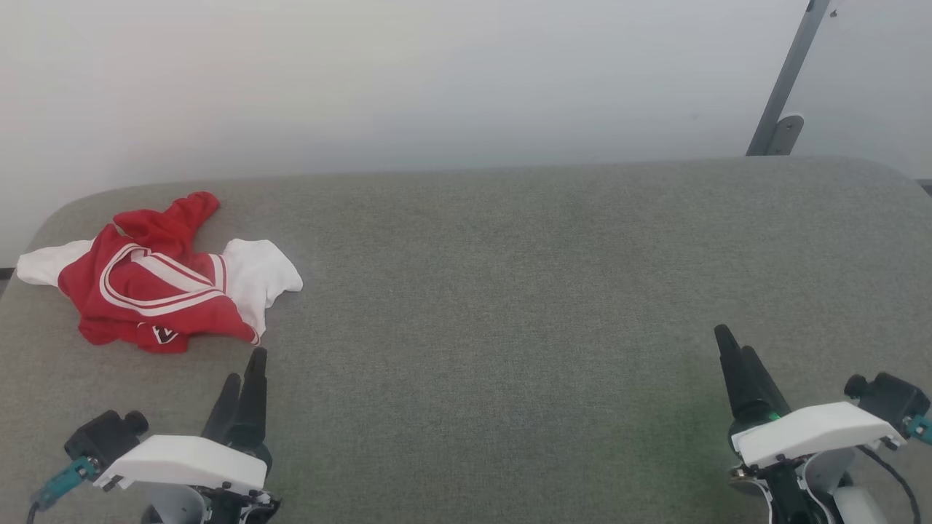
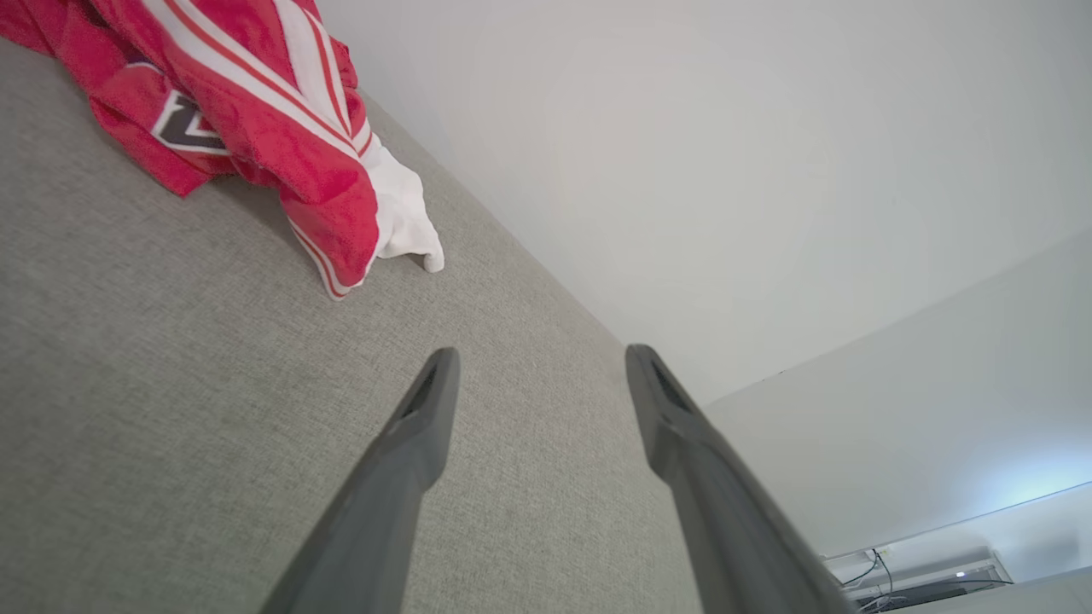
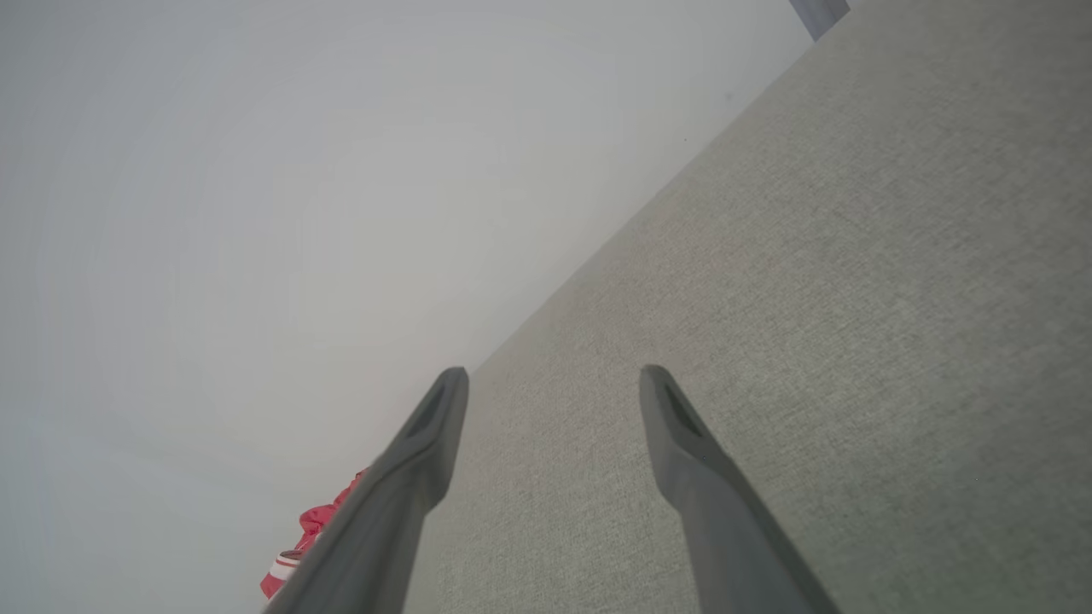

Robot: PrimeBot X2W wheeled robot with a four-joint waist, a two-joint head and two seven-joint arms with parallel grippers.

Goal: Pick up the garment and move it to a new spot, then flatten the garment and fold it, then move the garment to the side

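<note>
The garment [image 1: 156, 280] is a crumpled heap at the far left of the grey tabletop [image 1: 510, 291], with its logo patch [image 1: 164, 333] half folded under and hard to read. The left wrist view cuts it off at the top corner, and in the right wrist view a small red bit pokes out behind a finger. Left pincer [image 1: 246, 366] sits just beside it, fingers apart and not touching it, while the right pincer [image 1: 734, 340] is well off to the right, fingers apart too, its body cut off at the bottom edge.
</note>
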